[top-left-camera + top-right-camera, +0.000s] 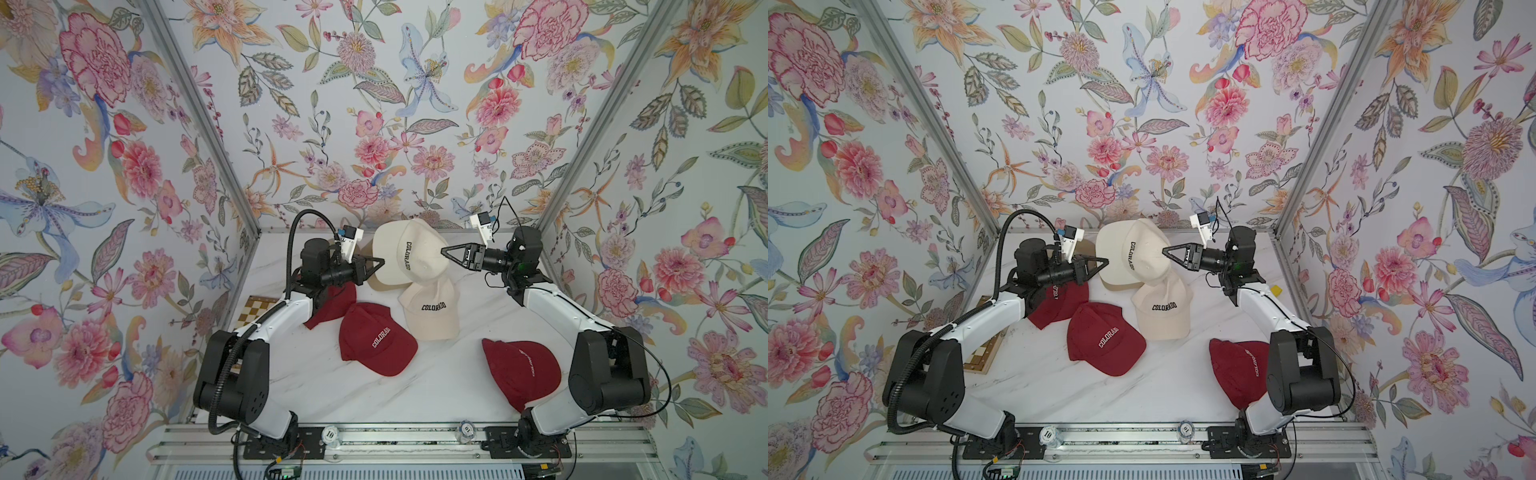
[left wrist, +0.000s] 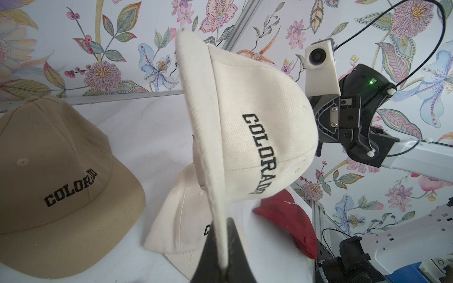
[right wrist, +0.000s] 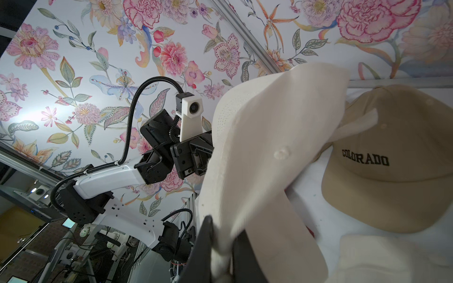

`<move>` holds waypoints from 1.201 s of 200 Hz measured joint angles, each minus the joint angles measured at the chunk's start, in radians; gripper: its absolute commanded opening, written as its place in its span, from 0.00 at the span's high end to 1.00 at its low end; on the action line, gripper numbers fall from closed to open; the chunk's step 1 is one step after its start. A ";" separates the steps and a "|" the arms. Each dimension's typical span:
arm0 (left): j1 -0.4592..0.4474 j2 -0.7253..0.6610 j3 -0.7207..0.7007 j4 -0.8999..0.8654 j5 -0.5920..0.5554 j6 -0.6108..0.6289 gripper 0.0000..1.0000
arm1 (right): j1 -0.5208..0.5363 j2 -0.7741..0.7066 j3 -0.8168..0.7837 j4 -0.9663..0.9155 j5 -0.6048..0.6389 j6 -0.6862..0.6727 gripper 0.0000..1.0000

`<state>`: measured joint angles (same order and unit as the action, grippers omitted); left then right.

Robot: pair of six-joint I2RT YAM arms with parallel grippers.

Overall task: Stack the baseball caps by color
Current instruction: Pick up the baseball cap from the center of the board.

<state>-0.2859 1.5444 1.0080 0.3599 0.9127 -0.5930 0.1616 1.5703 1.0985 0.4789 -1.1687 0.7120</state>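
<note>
Left claw point(image 2: 221, 245) and right claw point(image 3: 221, 232) pinch cream cap point(image 1: 415, 245), half-hiding tan cap point(image 1: 375, 283).

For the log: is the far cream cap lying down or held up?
Held up: left gripper pinches the cap's brim, right gripper its crown, table visible beneath.

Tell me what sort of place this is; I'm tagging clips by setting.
Probably a robot data-collection cell, not a home: floral wallpaper on aluminium framing, two robot arms mounted on a rail, a marble-look tabletop with baseball caps.

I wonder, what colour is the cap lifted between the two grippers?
The cap is cream, clearest in the left wrist view.
</note>
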 measured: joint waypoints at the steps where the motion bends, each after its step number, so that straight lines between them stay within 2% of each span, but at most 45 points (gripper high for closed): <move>1: 0.000 0.000 0.000 -0.003 -0.001 0.002 1.00 | 0.000 0.000 0.002 -0.006 0.002 -0.005 1.00; 71: 0.000 -0.053 0.042 -0.197 -0.080 0.135 1.00 | 0.033 -0.024 0.201 -0.524 0.141 -0.356 1.00; 77: 0.000 -0.060 0.043 -0.206 -0.085 0.141 0.82 | 0.035 -0.027 0.211 -0.552 0.151 -0.378 1.00; 88: 0.000 -0.073 0.047 -0.232 -0.101 0.161 0.41 | 0.040 -0.030 0.228 -0.600 0.166 -0.412 1.00; 93: 0.000 -0.079 0.050 -0.253 -0.116 0.169 0.28 | 0.041 -0.031 0.236 -0.619 0.170 -0.423 1.00; 102: 0.002 -0.090 0.056 -0.292 -0.152 0.192 0.12 | 0.042 -0.032 0.253 -0.652 0.179 -0.446 1.00; 114: 0.005 -0.112 0.065 -0.349 -0.202 0.220 0.03 | 0.047 -0.032 0.283 -0.698 0.189 -0.473 1.00; 160: -0.023 -0.249 0.151 -0.504 -0.422 0.353 0.00 | 0.085 -0.032 0.411 -0.848 0.231 -0.548 1.00; 173: -0.081 -0.278 0.181 -0.515 -0.487 0.415 0.00 | 0.102 -0.032 0.454 -0.896 0.248 -0.571 1.00; 187: -0.183 -0.292 0.212 -0.517 -0.537 0.492 0.00 | 0.122 -0.032 0.500 -0.949 0.266 -0.595 1.00; 213: -0.319 -0.270 0.255 -0.517 -0.561 0.616 0.00 | 0.154 -0.032 0.578 -1.045 0.295 -0.644 1.00; 240: -0.338 -0.222 0.269 -0.519 -0.558 0.734 0.00 | 0.176 -0.032 0.623 -1.128 0.317 -0.707 1.00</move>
<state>-0.6243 1.3224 1.2770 -0.1589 0.3546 0.1406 0.3378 1.5387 1.7210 -0.6495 -0.8513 0.0051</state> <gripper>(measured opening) 0.997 0.131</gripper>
